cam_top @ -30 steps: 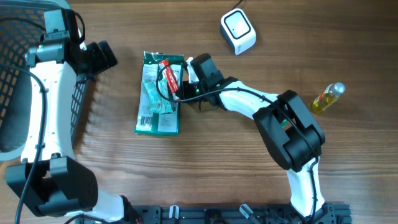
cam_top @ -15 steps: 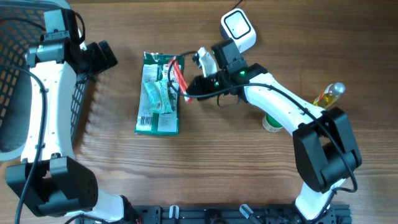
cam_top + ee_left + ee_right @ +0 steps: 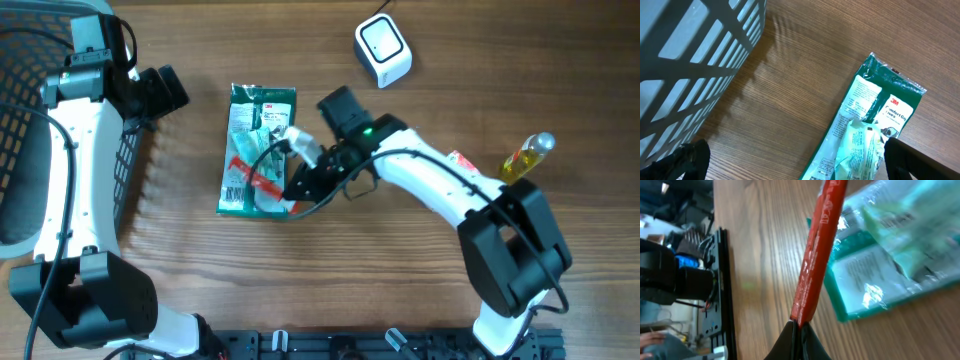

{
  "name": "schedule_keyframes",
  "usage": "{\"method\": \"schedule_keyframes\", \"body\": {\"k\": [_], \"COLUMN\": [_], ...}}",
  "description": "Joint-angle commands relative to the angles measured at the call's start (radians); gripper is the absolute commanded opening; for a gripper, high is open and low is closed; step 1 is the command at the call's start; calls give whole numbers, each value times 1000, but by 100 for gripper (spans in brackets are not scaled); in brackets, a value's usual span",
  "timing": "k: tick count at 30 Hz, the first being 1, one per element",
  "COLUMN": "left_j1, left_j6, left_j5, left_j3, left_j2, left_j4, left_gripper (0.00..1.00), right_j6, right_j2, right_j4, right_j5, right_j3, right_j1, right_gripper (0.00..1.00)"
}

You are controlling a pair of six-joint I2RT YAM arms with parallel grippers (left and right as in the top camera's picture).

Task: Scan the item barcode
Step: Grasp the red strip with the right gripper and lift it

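A flat red packet (image 3: 818, 255) stands edge-on in the right wrist view, pinched at its lower end by my right gripper (image 3: 799, 326), which is shut on it. From overhead the red packet (image 3: 258, 180) hangs over the lower part of a green plastic package (image 3: 250, 120), with the right gripper (image 3: 293, 190) at that package's right edge. The white barcode scanner (image 3: 383, 50) sits at the back, well apart from the packet. My left gripper (image 3: 165, 90) stays open and holds nothing, left of the green package (image 3: 875, 125) and near the basket.
A dark mesh basket (image 3: 25, 120) fills the left edge, and its wall (image 3: 695, 55) shows in the left wrist view. A yellow bottle (image 3: 527, 157) lies at the right. A small red and white item (image 3: 462, 159) peeks out beside the right arm.
My right gripper swung the red packet up toward the scanner, then back down and left over the green package's lower end. The left arm has not moved.
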Motion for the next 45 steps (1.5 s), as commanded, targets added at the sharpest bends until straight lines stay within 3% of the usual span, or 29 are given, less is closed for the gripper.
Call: {"method": "schedule_keyframes", "body": {"k": [1,14,15,20,25,32,36,45], "left_j1": [5,5,5,5,5,5,5,5], "left_j6": [-8,-8,-8,-8,-8,-8,-8,-8], "left_j5": [5,5,5,5,5,5,5,5], "left_j3": [3,3,3,3,3,3,3,3], "left_j2": [6,6,6,6,6,6,6,6], "left_j4": [3,3,3,3,3,3,3,3], "left_gripper": [100,100,100,100,100,100,100,100], "right_j6": [103,149,148,149,148,150,151,151], "right_j2": [29,126,129,138,140,187,201,202], "right_j4": [31,-33,-34,-33,-33,-51,-62,-86], "right_j5": [112,359,369,375,401,335,306,307], "right_j3": [0,-1,-1,-1,-1,-1,-1,-1], "right_j1": [51,85,85,85,85,86,86,86], "right_gripper": [4,6,10,50,68,61,44,38]}}
